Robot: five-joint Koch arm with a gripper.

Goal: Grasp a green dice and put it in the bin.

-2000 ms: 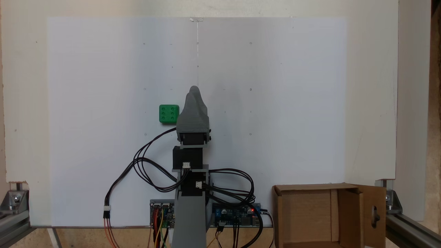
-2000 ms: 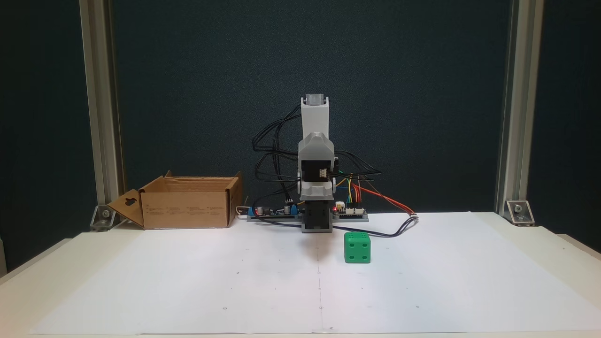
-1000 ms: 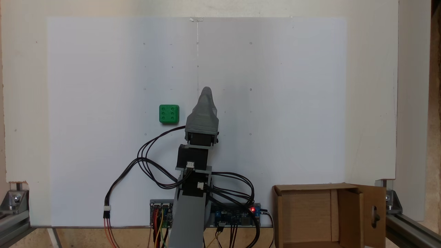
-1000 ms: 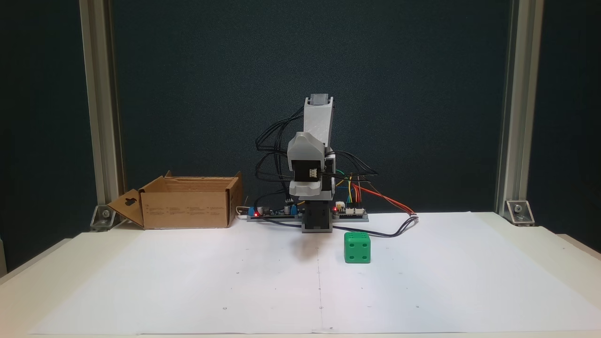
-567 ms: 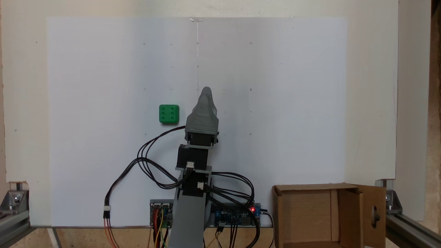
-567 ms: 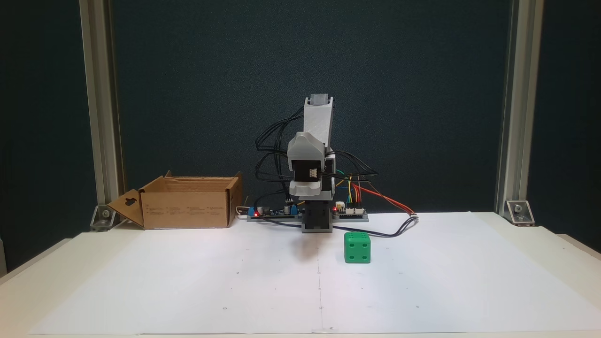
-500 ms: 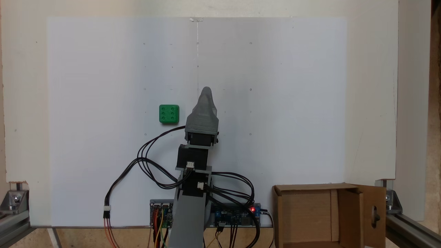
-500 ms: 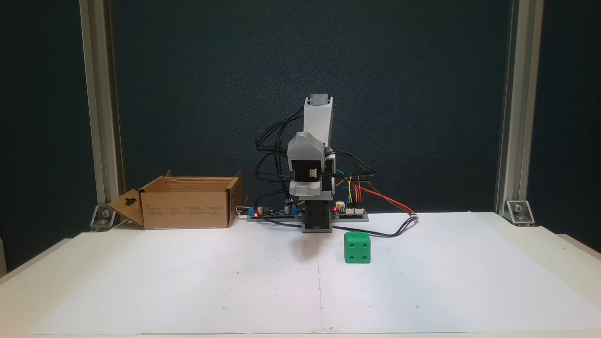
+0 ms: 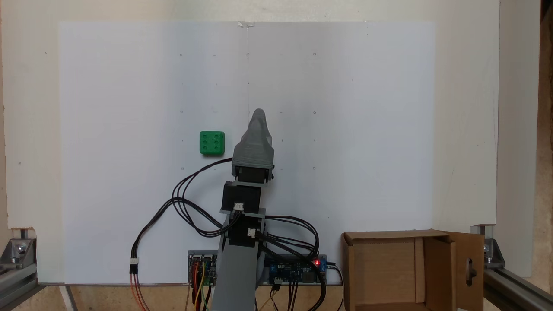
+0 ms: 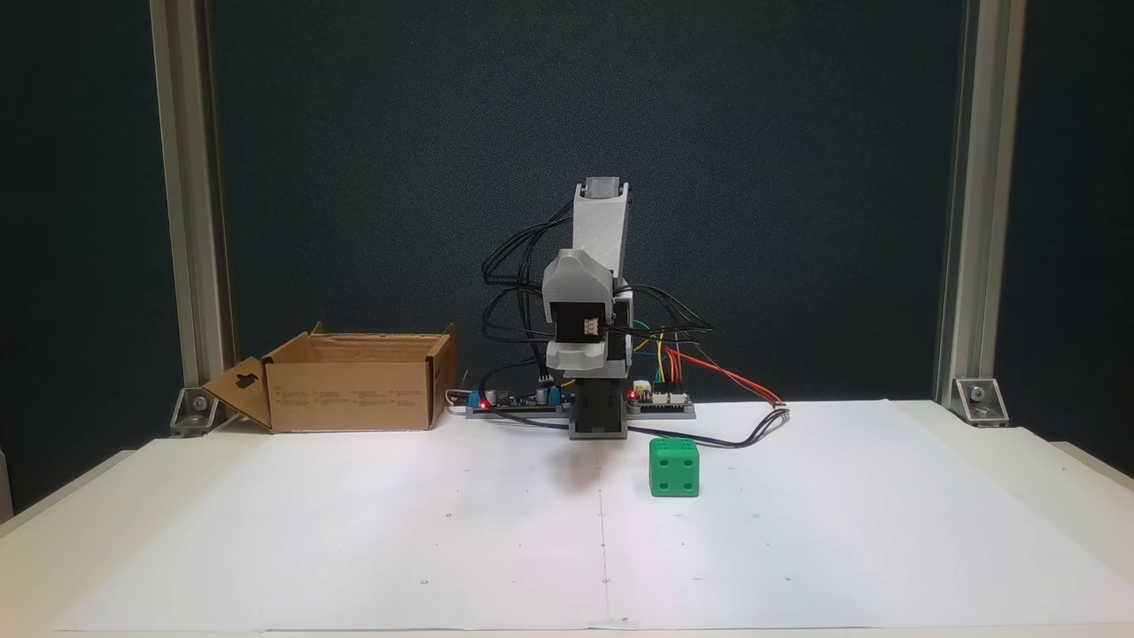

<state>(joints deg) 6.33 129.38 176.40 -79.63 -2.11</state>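
The green dice [image 9: 212,143] lies on the white paper, six pips up in a fixed view; its four-pip face shows on the dice [image 10: 674,467] in the other fixed view. From above, the grey gripper [image 9: 258,114] hangs over the paper's middle, its single visible tip pointing away from the base and slightly right. It is about a dice-width right of the dice, not touching it. From the front, the gripper [image 10: 580,354] faces the camera, above and left of the dice. Its jaws overlap. The cardboard bin [image 9: 389,235] stands open beside the arm's base; the bin [image 10: 350,394] has its keyhole flap folded out.
Black cables [image 9: 185,203] loop from the arm onto the paper near the base. Controller boards [image 9: 298,268] with a red light sit at the table edge. Aluminium frame posts [image 10: 970,213] stand at the table's back corners. Bare paper [image 9: 345,108] stretches beyond the gripper.
Between two and one second ago the arm swung its gripper away from the dice, to the right in the top-down view. Nothing has moved since. The dice has stayed put.
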